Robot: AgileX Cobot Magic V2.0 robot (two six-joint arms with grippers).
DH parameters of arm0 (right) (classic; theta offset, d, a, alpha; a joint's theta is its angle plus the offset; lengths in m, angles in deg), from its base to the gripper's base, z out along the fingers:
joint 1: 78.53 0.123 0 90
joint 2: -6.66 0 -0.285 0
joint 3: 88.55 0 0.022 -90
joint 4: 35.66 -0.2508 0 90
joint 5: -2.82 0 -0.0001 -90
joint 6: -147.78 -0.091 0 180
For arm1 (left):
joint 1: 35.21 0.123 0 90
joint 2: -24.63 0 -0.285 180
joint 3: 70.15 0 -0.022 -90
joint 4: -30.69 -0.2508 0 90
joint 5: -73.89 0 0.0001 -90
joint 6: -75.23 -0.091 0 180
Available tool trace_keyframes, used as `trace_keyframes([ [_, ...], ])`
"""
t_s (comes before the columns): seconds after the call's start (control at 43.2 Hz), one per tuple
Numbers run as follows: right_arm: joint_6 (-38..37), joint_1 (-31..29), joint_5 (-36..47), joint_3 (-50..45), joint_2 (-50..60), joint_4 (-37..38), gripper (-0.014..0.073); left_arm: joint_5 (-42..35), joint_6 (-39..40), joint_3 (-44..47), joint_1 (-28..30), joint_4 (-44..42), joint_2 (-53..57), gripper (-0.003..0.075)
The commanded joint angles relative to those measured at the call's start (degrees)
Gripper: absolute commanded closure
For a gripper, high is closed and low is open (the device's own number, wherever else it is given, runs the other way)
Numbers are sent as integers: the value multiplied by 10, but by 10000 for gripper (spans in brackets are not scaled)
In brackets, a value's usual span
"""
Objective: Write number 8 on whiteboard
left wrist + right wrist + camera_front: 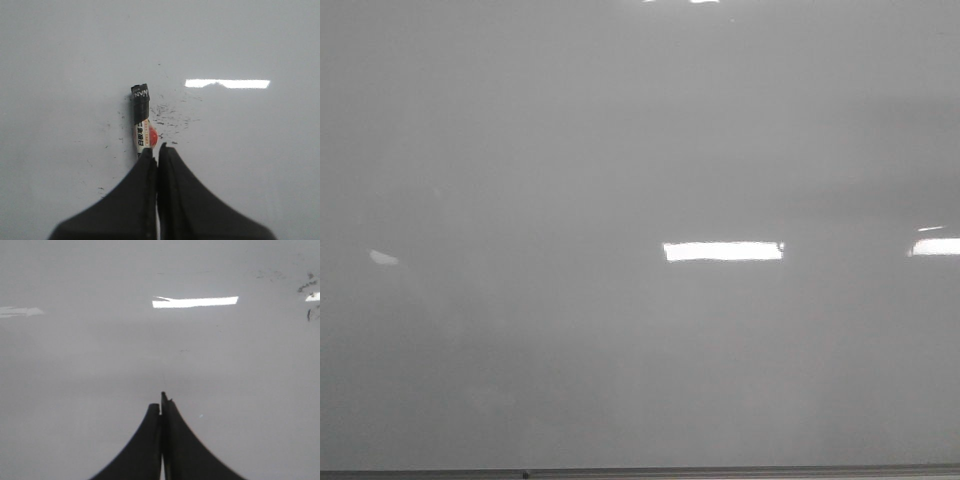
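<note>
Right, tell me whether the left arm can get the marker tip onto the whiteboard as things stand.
Not yet. The left gripper is shut on nothing, and the marker lies along the whiteboard beyond its fingertips.

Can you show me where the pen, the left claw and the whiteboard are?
pen [140,117]: left wrist view, on its labelled barrel.
left claw [157,153]: left wrist view, between its fingertips.
whiteboard [570,140]: front view, on its bare grey face.
</note>
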Motion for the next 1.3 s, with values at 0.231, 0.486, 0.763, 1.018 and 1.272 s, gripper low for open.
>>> trace_keyframes([
  [0.231, 1, 2, 49, 20, -7, 0, 132, -52, 3, -22, -4, 4, -7, 93],
  [0.486, 1, 2, 50, 20, -7, 0, 117, -47, 3, -30, -4, 6, -36, 104],
  [0.763, 1, 2, 50, 20, -7, 0, 117, 68, 6, -149, 20, 6, -266, 104],
  [1.018, 1, 3, 49, 20, -7, 0, 117, 80, 6, -227, 43, 3, -416, 104],
  [1.272, 1, 3, 48, 20, -7, 0, 117, 15, 6, -236, 42, 0, -503, 104],
])
